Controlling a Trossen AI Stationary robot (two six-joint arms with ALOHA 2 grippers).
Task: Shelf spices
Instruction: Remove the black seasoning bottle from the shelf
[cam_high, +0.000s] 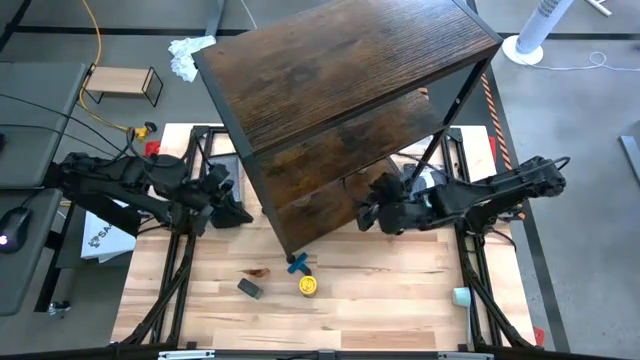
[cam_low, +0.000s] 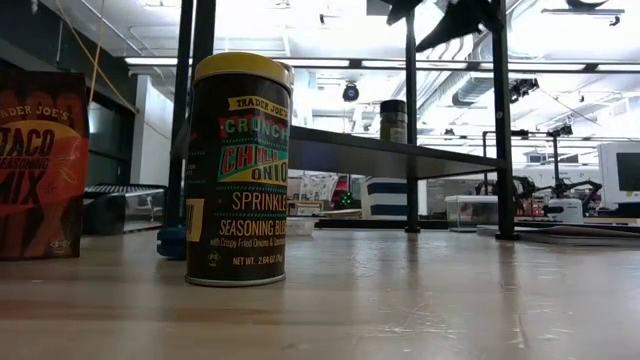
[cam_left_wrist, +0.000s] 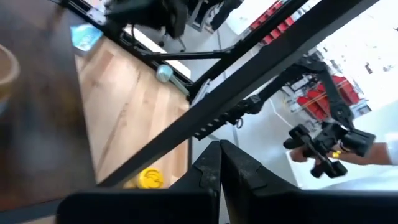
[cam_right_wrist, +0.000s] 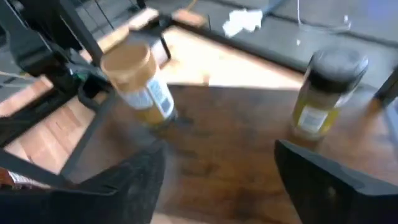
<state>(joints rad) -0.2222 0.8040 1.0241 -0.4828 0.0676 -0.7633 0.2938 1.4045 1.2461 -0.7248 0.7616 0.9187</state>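
Reaching under the dark brown wood shelf (cam_high: 330, 90), the right gripper (cam_right_wrist: 217, 180) stands open before the tan-lidded jar (cam_right_wrist: 134, 78) and black-lidded jar (cam_right_wrist: 326, 90) on its board, while the left gripper (cam_left_wrist: 219, 163) waits closed and the yellow-lidded jar (cam_high: 308, 285) remains on the table.

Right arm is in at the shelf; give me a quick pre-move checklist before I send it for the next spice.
1. Right gripper open, nothing between its fingers: ok.
2. Tan-lidded jar on the shelf board: on it but looks tilted, cannot tell if settled.
3. Black-lidded jar upright on the same board: ok.
4. Left gripper shut, parked at the shelf's left side: ok.
5. Yellow-lidded jar upright on the table, reachable: ok.
6. Blue T-shaped piece close beside that jar: not ok, may crowd the grasp.
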